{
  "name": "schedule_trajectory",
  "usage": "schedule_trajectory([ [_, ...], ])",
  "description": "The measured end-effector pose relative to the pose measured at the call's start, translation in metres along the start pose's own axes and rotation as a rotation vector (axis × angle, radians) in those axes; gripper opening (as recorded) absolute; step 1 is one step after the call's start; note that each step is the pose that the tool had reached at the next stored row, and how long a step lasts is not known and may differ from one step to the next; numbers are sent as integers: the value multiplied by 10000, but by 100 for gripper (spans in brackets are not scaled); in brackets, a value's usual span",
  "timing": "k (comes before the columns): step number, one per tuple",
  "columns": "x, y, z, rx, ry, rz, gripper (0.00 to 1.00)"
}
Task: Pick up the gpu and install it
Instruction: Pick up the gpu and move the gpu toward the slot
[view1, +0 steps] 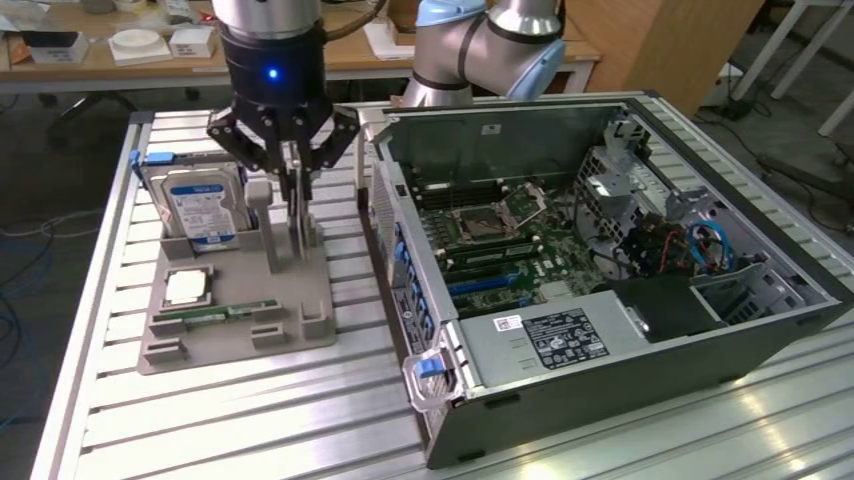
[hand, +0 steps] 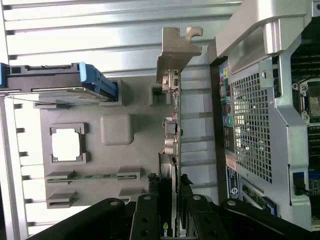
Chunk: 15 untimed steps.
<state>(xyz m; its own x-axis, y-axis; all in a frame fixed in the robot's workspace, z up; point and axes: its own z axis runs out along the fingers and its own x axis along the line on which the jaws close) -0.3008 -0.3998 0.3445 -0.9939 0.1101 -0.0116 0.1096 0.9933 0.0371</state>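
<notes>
At the exterior view's left a hard drive (view1: 200, 205) stands in the grey holder (view1: 227, 345). Just right of it the gpu (view1: 295, 235) stands on edge at the holder's right side, with the gripper (view1: 296, 190) above it, fingers narrowed onto the card's top edge and pinching it. Further right lies the open computer case (view1: 641, 370).

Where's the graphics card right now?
The gpu stands on edge, held by the gripper, at the grey tray on the exterior view's left, between the hard drive and the open computer case.
</notes>
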Motion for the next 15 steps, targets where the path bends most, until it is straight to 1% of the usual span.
schedule_trajectory([
  [3,-1,3,-71,1,0,0,26],
  [7,-2,5,-127,1,-1,-1,26],
  [12,-4,11,-294,1,-1,-1,26],
  [15,-5,13,-345,0,3,-109,26],
])
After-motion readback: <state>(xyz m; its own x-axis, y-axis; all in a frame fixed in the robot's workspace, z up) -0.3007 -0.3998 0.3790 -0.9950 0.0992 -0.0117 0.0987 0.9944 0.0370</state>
